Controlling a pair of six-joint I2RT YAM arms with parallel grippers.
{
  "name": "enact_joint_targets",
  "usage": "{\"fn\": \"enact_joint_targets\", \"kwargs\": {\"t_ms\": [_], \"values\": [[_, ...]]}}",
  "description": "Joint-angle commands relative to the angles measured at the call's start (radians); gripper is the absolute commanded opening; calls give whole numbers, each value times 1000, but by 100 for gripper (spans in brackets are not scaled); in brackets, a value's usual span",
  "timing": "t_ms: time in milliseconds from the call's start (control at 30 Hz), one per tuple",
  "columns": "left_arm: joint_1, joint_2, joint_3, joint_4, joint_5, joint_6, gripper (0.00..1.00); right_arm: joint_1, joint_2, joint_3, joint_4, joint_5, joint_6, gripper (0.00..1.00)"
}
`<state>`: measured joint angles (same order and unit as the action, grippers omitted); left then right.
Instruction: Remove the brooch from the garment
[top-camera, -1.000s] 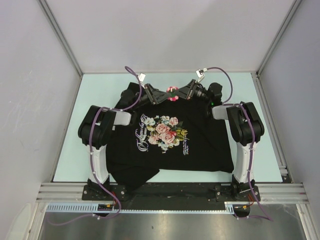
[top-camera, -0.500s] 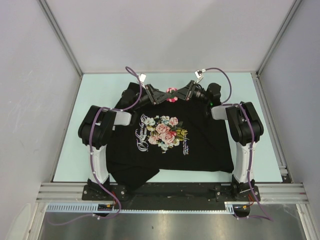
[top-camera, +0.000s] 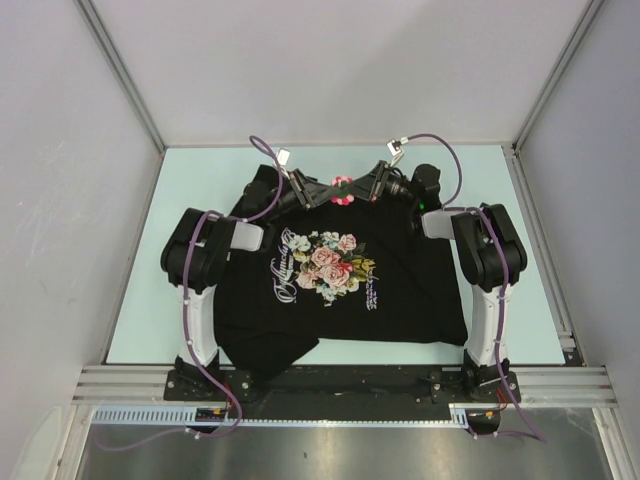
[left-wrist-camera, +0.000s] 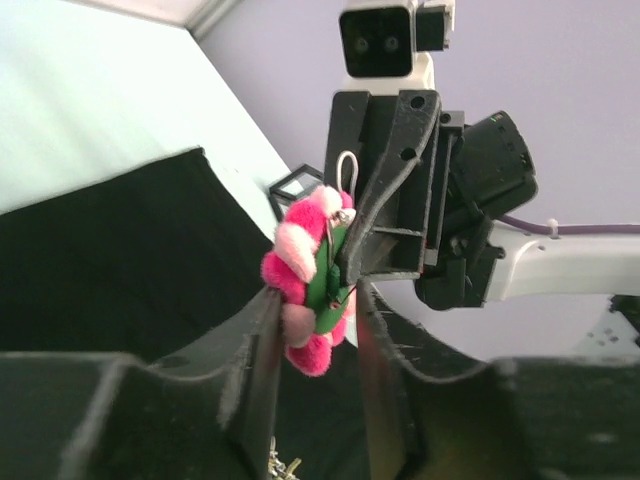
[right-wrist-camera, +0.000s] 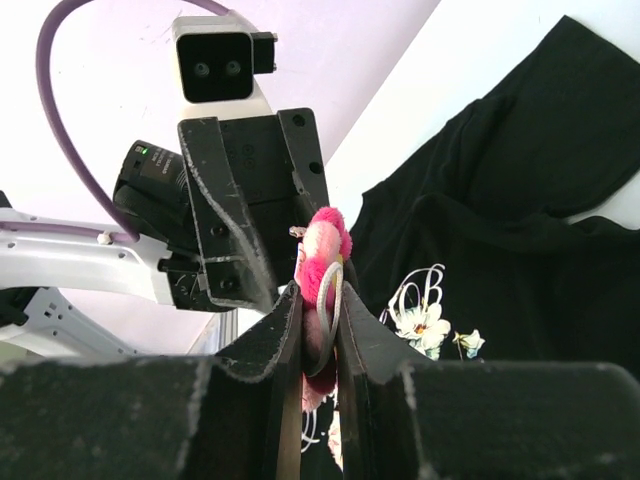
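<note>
The brooch (top-camera: 343, 187), a fluffy pink flower on a green backing, hangs over the far side of the black garment (top-camera: 340, 300). My right gripper (top-camera: 360, 186) is shut on it: in the right wrist view its fingers (right-wrist-camera: 290, 320) pinch the brooch (right-wrist-camera: 322, 255) and a white ring. My left gripper (top-camera: 326, 189) faces it from the other side. In the left wrist view the brooch (left-wrist-camera: 305, 285) sits between my open left gripper (left-wrist-camera: 315, 335); one finger (left-wrist-camera: 258, 345) touches the pink fluff and a small gap shows at the other. Whether the pin still holds the garment (left-wrist-camera: 120, 250) is hidden.
The garment lies flat on a pale green table (top-camera: 200, 170), rose print (top-camera: 328, 262) up. Grey walls (top-camera: 60, 150) close in the left, right and back. Purple cables (top-camera: 262, 150) loop above both wrists. A metal rail (top-camera: 340, 380) runs along the near edge.
My left gripper's jaws have narrowed around the brooch and its arm has edged in towards it. The right gripper keeps the same grip in place.
</note>
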<state>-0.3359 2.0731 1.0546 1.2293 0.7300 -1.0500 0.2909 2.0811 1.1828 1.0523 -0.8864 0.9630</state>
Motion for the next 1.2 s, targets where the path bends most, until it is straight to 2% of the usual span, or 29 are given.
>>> {"fn": "enact_joint_targets", "kwargs": {"t_ms": [0,67,233,667,1167], "values": [[-6,-1,39,162,63,-53,43,14,-35,31,-9,-16,-47,0],[-8,-16,32,153,63,-32,51,14,-36,31,-34,-5,-61,0],[-11,-41,21,90,42,19,52,22,-42,31,-49,3,-78,0],[-11,-71,-22,67,-33,44,38,44,-79,32,-150,41,-167,0],[1,-33,-22,179,-12,-44,29,34,-73,32,-109,-14,-176,0]]}}
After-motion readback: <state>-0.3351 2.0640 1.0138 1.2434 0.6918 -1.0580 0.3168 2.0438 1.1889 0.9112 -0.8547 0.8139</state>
